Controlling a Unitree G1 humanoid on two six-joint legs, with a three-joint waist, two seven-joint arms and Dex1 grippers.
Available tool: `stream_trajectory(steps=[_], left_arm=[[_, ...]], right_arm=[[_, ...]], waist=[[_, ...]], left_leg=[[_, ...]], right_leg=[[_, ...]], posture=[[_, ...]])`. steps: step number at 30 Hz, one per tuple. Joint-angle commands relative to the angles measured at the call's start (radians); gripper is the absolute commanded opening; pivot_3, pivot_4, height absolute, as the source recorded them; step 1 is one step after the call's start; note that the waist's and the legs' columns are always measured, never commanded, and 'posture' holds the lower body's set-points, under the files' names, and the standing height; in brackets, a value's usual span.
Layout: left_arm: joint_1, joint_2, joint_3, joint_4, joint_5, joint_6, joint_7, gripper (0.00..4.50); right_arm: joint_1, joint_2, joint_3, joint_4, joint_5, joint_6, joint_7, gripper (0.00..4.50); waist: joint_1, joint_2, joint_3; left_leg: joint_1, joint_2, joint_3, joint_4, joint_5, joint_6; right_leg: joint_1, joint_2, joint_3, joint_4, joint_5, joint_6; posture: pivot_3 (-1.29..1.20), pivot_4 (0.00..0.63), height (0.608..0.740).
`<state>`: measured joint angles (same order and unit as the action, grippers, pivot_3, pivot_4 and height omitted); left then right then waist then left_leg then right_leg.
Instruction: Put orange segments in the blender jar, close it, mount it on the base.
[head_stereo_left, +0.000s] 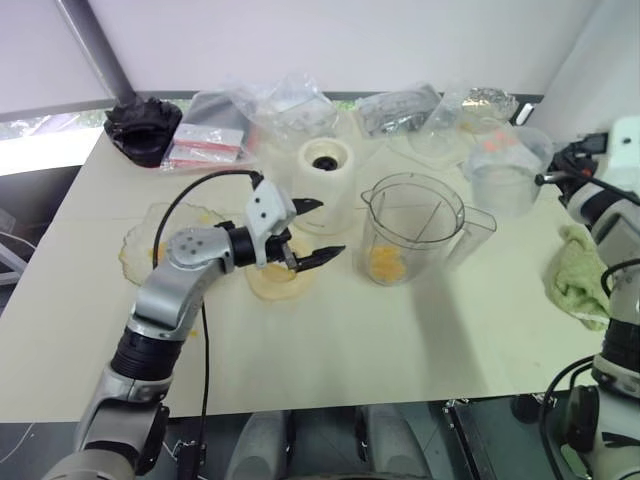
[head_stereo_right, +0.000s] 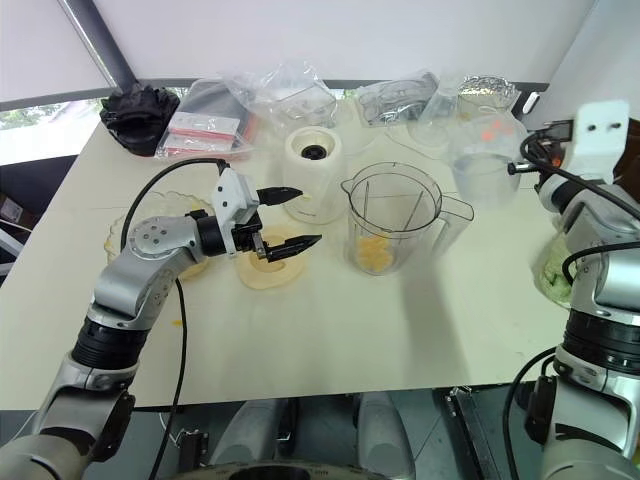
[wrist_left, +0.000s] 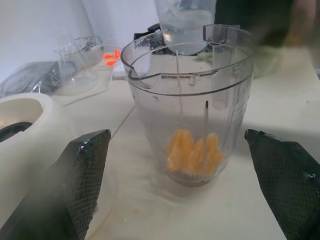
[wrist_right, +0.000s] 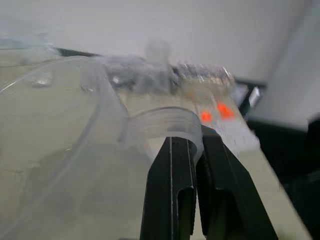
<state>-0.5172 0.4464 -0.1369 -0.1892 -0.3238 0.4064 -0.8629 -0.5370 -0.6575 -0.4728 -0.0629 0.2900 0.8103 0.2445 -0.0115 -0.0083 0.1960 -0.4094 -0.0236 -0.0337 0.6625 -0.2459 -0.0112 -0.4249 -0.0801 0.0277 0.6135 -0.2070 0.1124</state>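
The blender jar (head_stereo_left: 412, 232) stands upright and uncovered at mid-table, with several orange segments (head_stereo_left: 385, 262) lying at its bottom. Just behind and to its left sits the cream-white base (head_stereo_left: 325, 178), its black socket facing up. My left gripper (head_stereo_left: 331, 227) hovers open left of the jar, pointing at it, with nothing between its fingers (wrist_left: 85, 175). It hangs over a flat round cream lid (head_stereo_left: 274, 282). At the right edge my right gripper (wrist_right: 197, 142) is shut, with a translucent tab of the round clear tub (head_stereo_left: 506, 168) pinched at its tips.
A scalloped glass dish (head_stereo_left: 148, 248) with fruit bits lies at the left. Clear plastic bags (head_stereo_left: 290, 105) and a black ruffled lump (head_stereo_left: 143, 125) line the back edge. A green cloth (head_stereo_left: 575, 278) lies by the right edge. Small orange-red bits (wrist_right: 217, 111) lie beyond the tub.
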Motion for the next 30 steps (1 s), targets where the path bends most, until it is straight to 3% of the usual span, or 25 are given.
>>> stream_trajectory(steps=[1, 5, 15, 24, 30], left_arm=[[-0.002, 0.007, 0.006, -0.023, 0.002, -0.015, 0.003, 4.5], [0.001, 0.012, 0.008, -0.028, 0.001, -0.011, 0.002, 4.5], [0.005, 0.029, 0.011, -0.044, -0.004, 0.002, -0.001, 4.5], [0.007, 0.039, 0.01, -0.054, -0.004, 0.011, 0.0, 4.5], [0.017, 0.044, 0.011, -0.07, -0.001, 0.018, 0.007, 4.5]], right_arm=[[-0.028, 0.02, -0.113, 0.067, 0.031, 0.019, -0.07, 0.05], [-0.014, 0.072, -0.198, 0.196, 0.063, -0.079, -0.101, 0.05], [-0.004, 0.106, -0.243, 0.473, 0.073, -0.358, -0.158, 0.05], [-0.024, 0.088, -0.202, 0.755, 0.042, -0.598, -0.175, 0.05], [0.01, 0.098, -0.195, 0.81, 0.058, -0.641, -0.175, 0.05]], waist=[[0.0, 0.0, 0.0], [-0.002, 0.0, 0.0], [-0.008, 0.001, 0.0], [-0.009, 0.001, 0.0], [-0.009, 0.001, 0.0]], left_leg=[[0.0, 0.0, 0.0, 0.0, 0.0, 0.0], [0.0, 0.0, 0.0, 0.0, 0.0, 0.0], [0.001, -0.001, 0.001, 0.0, 0.0, 0.0], [0.001, -0.002, 0.001, 0.0, 0.0, 0.0], [0.001, -0.002, 0.001, 0.0, 0.0, 0.0]], right_leg=[[0.0, 0.0, 0.0, 0.0, 0.0, 0.0], [0.0, 0.0, 0.0, 0.0, 0.0, 0.0], [0.0, 0.001, 0.0, 0.001, 0.0, 0.0], [0.0, 0.001, 0.0, 0.0, 0.0, 0.0], [0.001, 0.001, 0.0, 0.0, 0.0, 0.0]], posture=[[0.0, 0.15, 0.74], [0.0, 0.15, 0.74], [0.0, 0.15, 0.74], [0.0, 0.15, 0.74], [0.0, 0.15, 0.74]])
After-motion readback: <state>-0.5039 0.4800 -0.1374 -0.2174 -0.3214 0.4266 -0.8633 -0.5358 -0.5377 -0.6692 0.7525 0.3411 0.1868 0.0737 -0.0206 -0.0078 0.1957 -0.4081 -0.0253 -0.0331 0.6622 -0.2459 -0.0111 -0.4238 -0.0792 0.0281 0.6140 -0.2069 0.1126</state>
